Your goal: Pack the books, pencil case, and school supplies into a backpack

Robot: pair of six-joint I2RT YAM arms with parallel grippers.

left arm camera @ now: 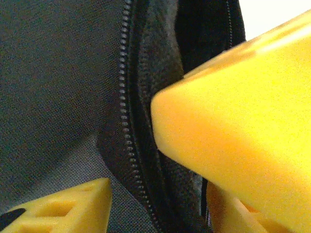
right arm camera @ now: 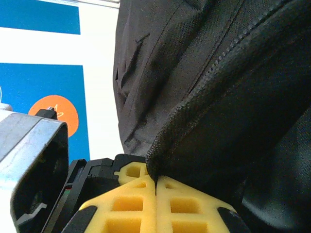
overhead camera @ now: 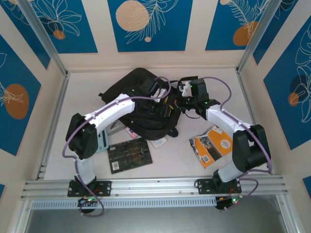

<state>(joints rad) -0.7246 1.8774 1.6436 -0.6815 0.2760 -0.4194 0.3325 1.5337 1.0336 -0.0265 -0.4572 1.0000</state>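
Mid-tabletop (overhead camera: 175, 162), the black backpack (overhead camera: 131, 82) lay slumped between both arms. The left jaws were apart astride its zip (left arm camera: 127, 111), a yellow finger (left arm camera: 233, 136) on each side, and the right jaws were pressed together, their yellow fingers (right arm camera: 189, 204) pinching a fabric edge of the bag. Down front, the black book with gold patterning (overhead camera: 129, 154) lay flat near the left arm and the orange-and-black book (overhead camera: 214, 144) beside the right, cover print too small to read.

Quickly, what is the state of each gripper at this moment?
Left gripper: jaws apart, backpack fabric between them; whether it grips cannot be told.
Right gripper: closed on the backpack's fabric edge.
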